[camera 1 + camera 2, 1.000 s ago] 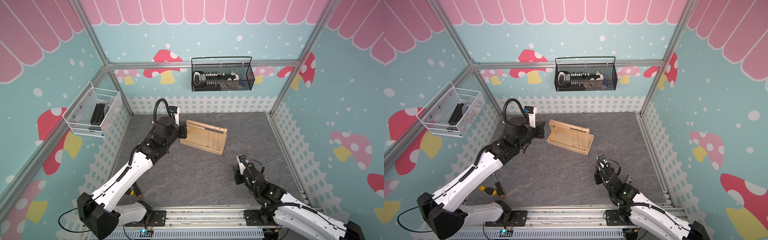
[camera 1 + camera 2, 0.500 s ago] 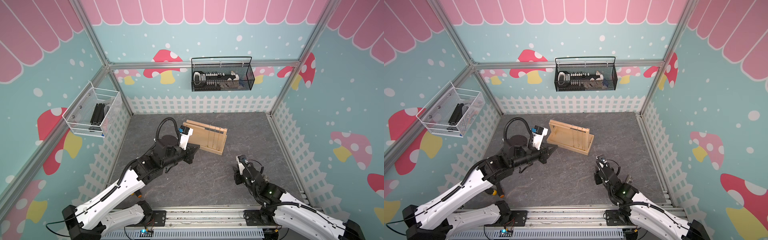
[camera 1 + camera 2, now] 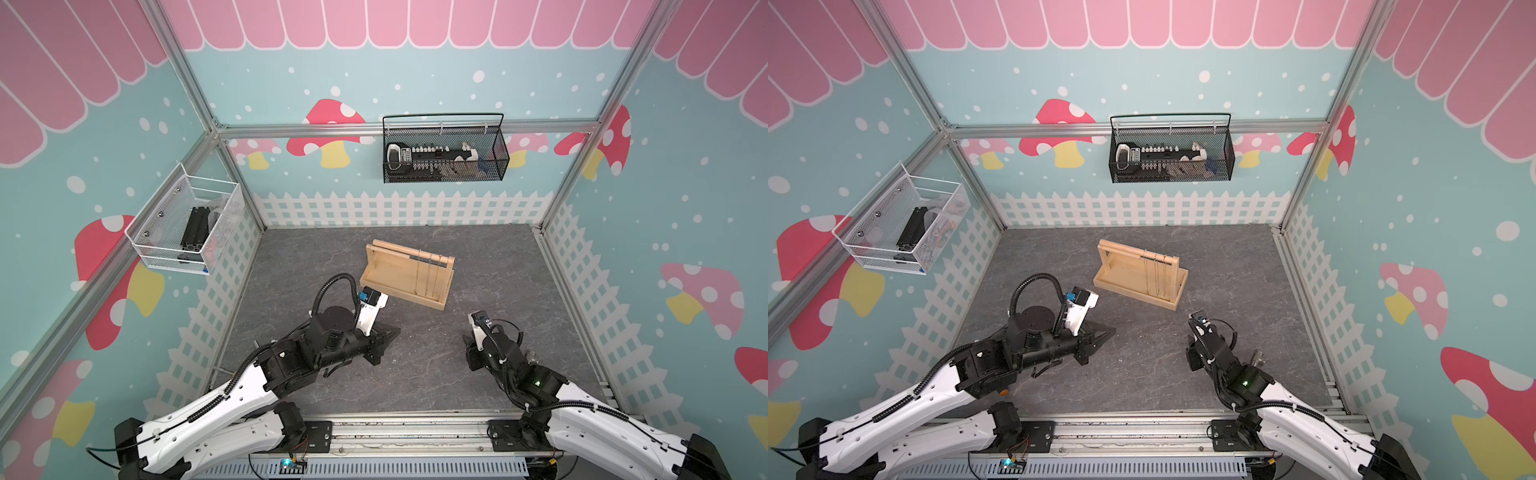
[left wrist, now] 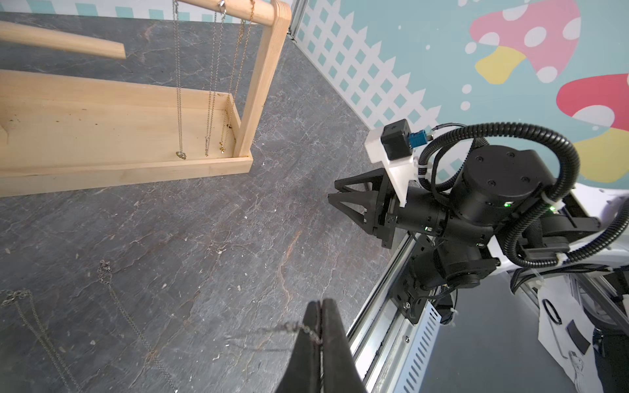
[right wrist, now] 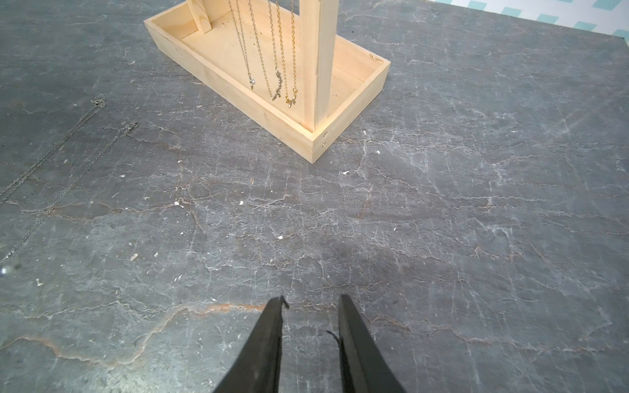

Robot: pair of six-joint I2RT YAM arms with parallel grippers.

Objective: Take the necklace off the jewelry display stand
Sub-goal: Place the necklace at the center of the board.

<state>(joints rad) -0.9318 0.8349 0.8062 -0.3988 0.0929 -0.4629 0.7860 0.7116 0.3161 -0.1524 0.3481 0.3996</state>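
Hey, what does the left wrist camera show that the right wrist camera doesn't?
Left wrist only: the left gripper shut on a thin necklace, and the right gripper seen from outside, open. Right wrist only: screw heads on the jewelry display stand's end. Both: the stand, three hanging chains, loose chain on the floor.

A pale wooden jewelry stand (image 3: 405, 276) is set upright on the dark bench (image 3: 490, 270), with its long base angled to the back wall. 3 thin necklaces (image 4: 211, 85) are hung from its round bar close to the side post, their pendants just above the base. A fine silver necklace (image 4: 299, 328) is pinched between the pressed-together jaws of the left claw (image 4: 321, 301), well apart from the stand. Thin chain strands (image 5: 68, 136) are trailed on the bench nearby.
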